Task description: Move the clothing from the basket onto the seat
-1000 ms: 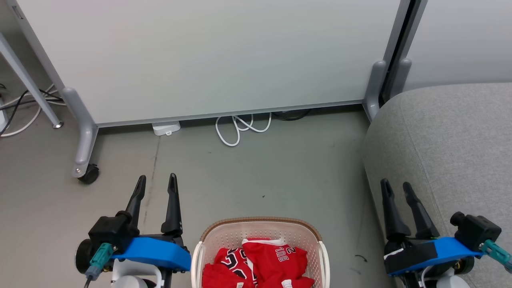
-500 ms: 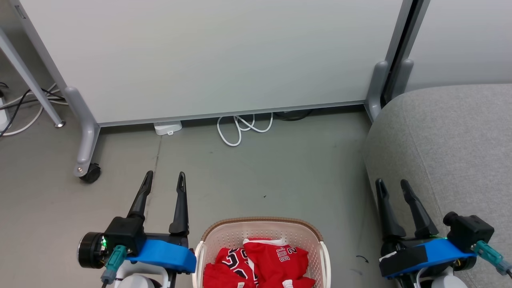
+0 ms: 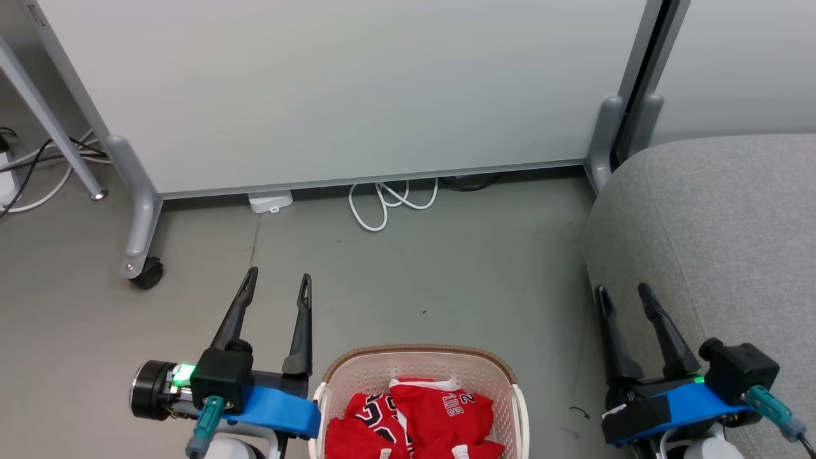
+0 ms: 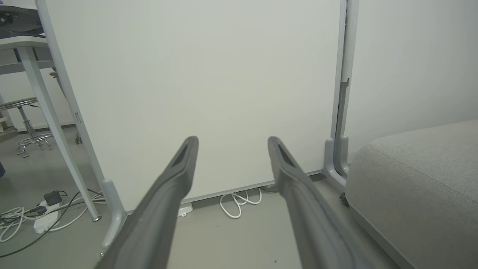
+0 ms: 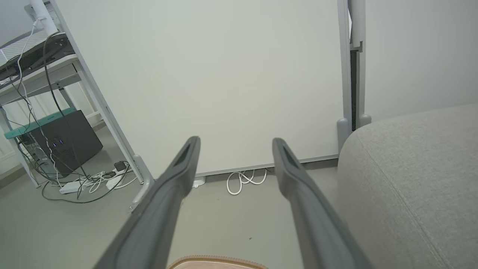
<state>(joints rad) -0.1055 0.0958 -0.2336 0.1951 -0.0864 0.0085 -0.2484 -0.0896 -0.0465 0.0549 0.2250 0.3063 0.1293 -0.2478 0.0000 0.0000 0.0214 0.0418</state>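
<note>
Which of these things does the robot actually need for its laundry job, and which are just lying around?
Part of the job: red jerseys; basket; grey seat.
Just lying about: white cable; white plug block; wheeled partition.

The clothing (image 3: 440, 414) in the basket (image 3: 417, 350) is red with white trim and black-and-white lettering. The basket is cream-white and perforated, its rim brown and woven-looking. Right of the basket, the seat (image 3: 720, 223) is grey. Beyond the basket, a white cable (image 3: 390, 199) lies on grey floor (image 3: 478, 268). The left gripper (image 3: 279, 274) and right gripper (image 3: 621, 288) are black on blue mounts.
</note>
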